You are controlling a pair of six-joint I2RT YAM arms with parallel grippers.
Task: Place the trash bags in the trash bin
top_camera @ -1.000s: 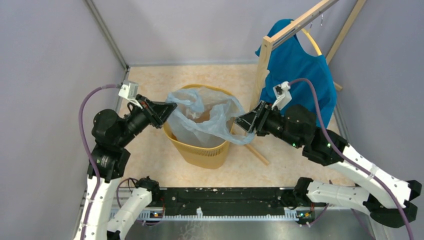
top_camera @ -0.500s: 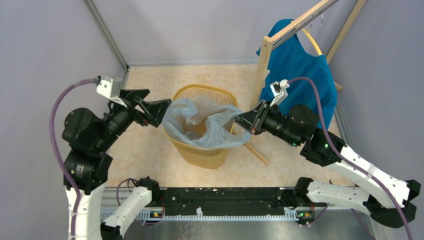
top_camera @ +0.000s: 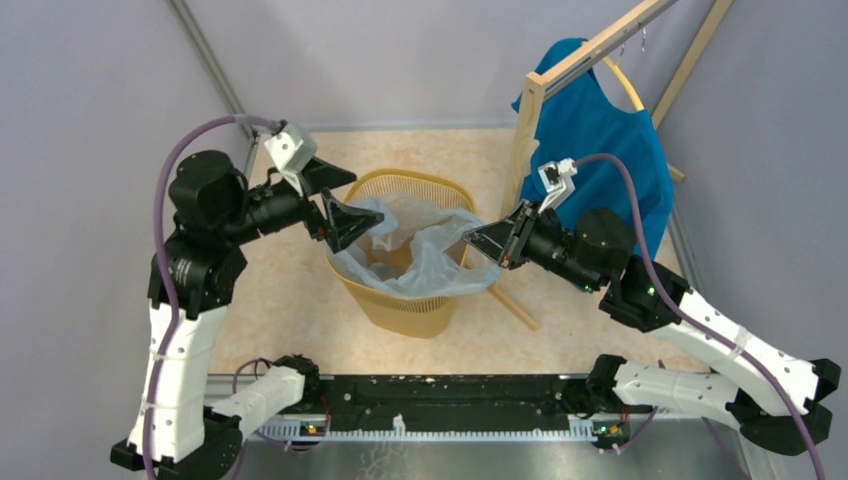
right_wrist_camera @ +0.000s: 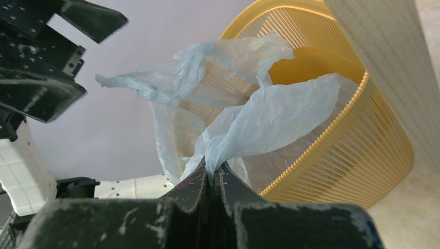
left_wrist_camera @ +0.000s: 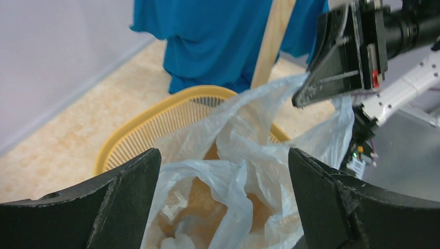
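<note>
The yellow trash bin (top_camera: 412, 312) stands on the floor between my arms. A pale blue translucent trash bag (top_camera: 425, 255) lies loosely in its mouth and hangs over the front rim. My right gripper (top_camera: 474, 240) is shut on the bag's right edge; in the right wrist view the film (right_wrist_camera: 270, 119) rises out of the closed right gripper (right_wrist_camera: 212, 168) beside the bin (right_wrist_camera: 358, 145). At the bin's left rim my left gripper (top_camera: 345, 200) hangs open. In the left wrist view, the left gripper (left_wrist_camera: 223, 155) holds nothing and the crumpled bag (left_wrist_camera: 244, 179) lies below it, inside the bin (left_wrist_camera: 132, 132).
A blue shirt (top_camera: 600, 130) hangs on a wooden rack (top_camera: 527, 130) at the right of the bin, close behind my right arm. A wooden stick (top_camera: 516, 306) lies on the floor by the bin's right side. Grey walls close in on the left, back and right.
My left gripper opened, let go of the bag's left edge and swung up to the bin's left rim. The bag sagged into the bin. My right gripper shut on the bag's right edge.
</note>
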